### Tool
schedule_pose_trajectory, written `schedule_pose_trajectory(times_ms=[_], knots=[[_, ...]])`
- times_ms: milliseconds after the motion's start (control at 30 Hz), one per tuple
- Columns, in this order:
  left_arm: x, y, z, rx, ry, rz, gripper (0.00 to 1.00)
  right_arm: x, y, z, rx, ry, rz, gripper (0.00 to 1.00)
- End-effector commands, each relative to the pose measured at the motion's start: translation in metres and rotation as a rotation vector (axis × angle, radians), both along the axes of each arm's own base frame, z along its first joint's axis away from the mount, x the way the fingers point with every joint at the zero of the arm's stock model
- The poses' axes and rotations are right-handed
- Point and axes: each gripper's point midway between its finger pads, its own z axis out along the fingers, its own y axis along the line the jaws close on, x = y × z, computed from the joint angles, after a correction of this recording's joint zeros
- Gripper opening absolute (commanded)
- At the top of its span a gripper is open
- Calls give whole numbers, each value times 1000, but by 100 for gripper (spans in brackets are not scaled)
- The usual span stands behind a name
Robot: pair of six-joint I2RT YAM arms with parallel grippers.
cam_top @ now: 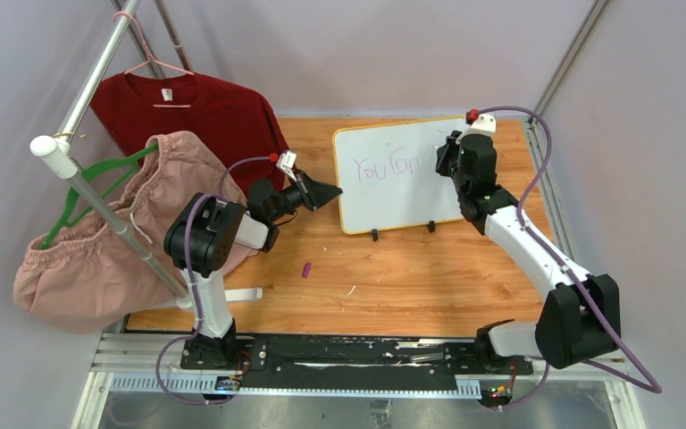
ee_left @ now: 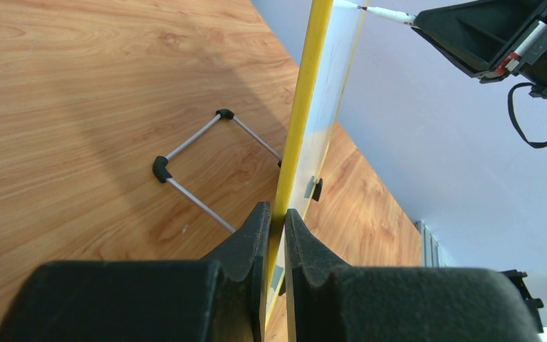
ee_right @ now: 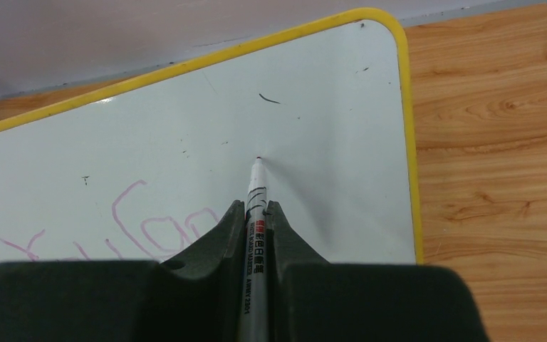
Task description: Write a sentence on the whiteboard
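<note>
Top external view, items as recorded.

1. Whiteboard [cam_top: 393,201]: white face, yellow-orange frame, rounded corners. It is propped tilted at the far right-centre of the worktop [cam_top: 411,277] on two small black feet [cam_top: 375,235]. A thin wire stand [ee_left: 192,153] is seen behind it in the left wrist view.
2. Sentence [cam_top: 386,166]: thin purple handwriting on the upper half of the face. "You Can" is legible in one line, and its right end is just left of the right arm.
3. Left end effector [ee_left: 276,217]: it is clamped narrowly on the yellow frame at the whiteboard's left edge, one finger on each side.
4. Right end effector [ee_right: 256,210]: it is closed on a white marker [ee_right: 256,189], which is gripped between the fingers. The tip is placed at the board face, just right of the last written letters. Contact cannot be confirmed.
5. Purple cap [cam_top: 306,269]: it is lying loose on the worktop, near the middle and apart from the whiteboard.
6. Red T-shirt [cam_top: 205,112]: it is hung on a pink hanger [cam_top: 156,63] at the far left.
7. Pink garment [cam_top: 116,232]: it is hung on a green hanger [cam_top: 89,183], beside the left arm.
</note>
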Motion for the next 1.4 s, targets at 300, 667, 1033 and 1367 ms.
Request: schedule_pose_trajectory(times_ms=[300, 667, 1033, 1367], knots=[[-8, -6, 10, -6, -45, -25, 0, -6, -9, -18, 27, 23, -34, 0], [-9, -7, 11, -7, -49, -29, 0, -23, -14, -45, 32, 71, -44, 0], [-11, -8, 12, -4, -53, -32, 0, -11, -10, -25, 29, 39, -35, 0], [-11, -9, 11, -2, -51, -35, 0, -3, 1, -14, 48, 18, 8, 0]])
